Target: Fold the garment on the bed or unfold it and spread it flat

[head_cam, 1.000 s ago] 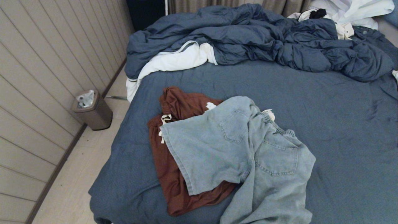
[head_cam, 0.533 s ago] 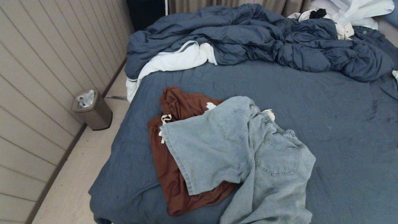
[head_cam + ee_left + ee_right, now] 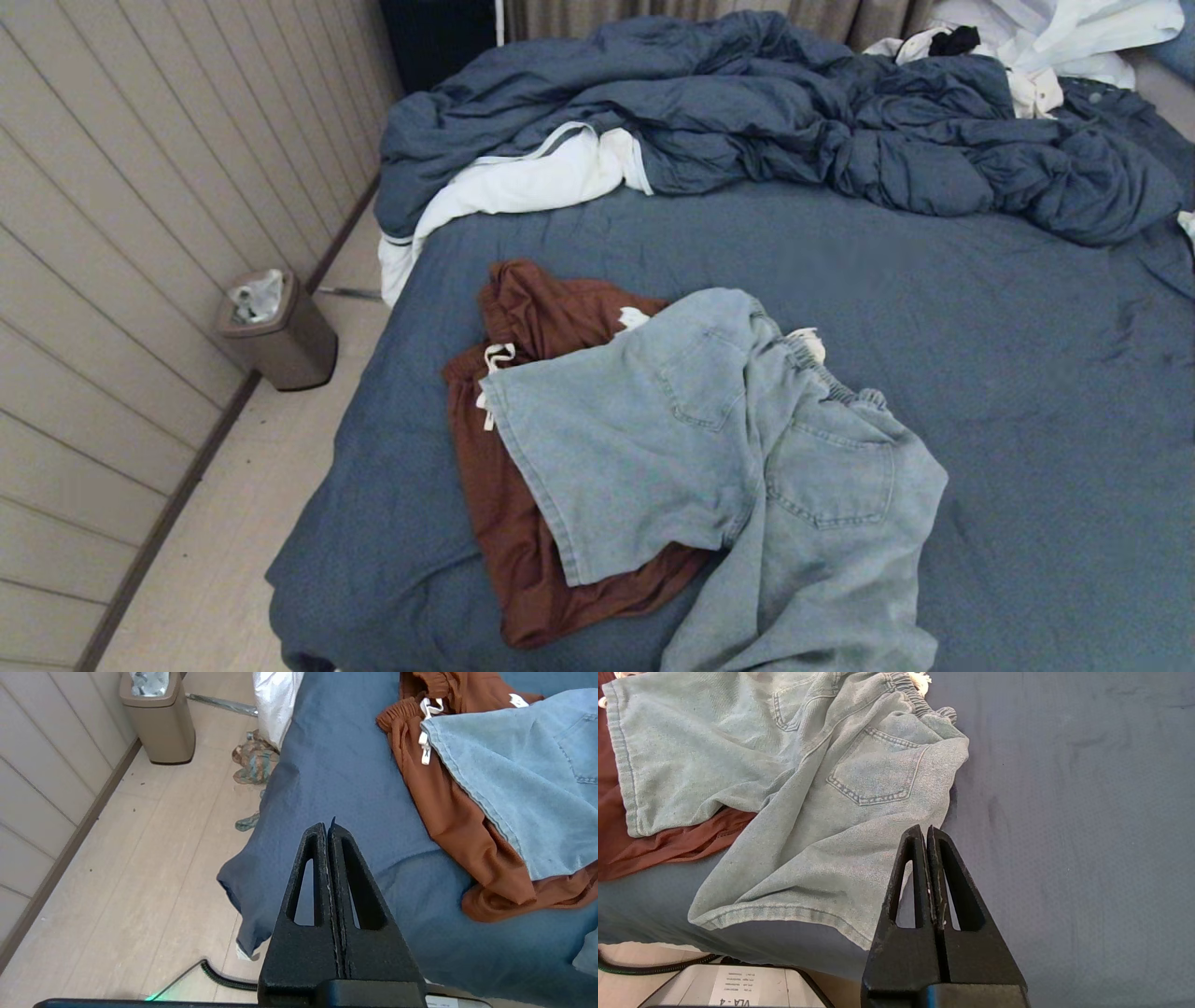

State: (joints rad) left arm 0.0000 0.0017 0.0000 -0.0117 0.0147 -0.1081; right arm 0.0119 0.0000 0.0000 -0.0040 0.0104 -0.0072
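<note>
Bed [image 3: 1027, 373] fills most of the head view, slate-blue sheet wrinkled. Duvet [image 3: 794, 121] bunched along the far side, white lining turned out at its left end and hanging over the edge. White clothes [image 3: 1055, 37] heaped at the far right corner behind it. Two garments lie near the front left part of the bed: denim shorts [image 3: 728, 467], pale blue, back pockets up, one leg spread to the left and the other crumpled toward the front edge; brown shorts [image 3: 523, 485] underneath, showing on the left and far side, white drawstring visible at the waistband. Denim overlaps the brown pair and touches it. Bin [image 3: 280, 331] on the floor by the panelled wall, left of the bed. Neither arm appears in the head view. Left gripper [image 3: 328, 830] hangs over the front left corner of the bed, fingers pressed together, nothing between them, apart from the brown shorts. Right gripper [image 3: 926, 833] hangs over the front edge just beside the denim leg, fingers likewise together and holding nothing.
</note>
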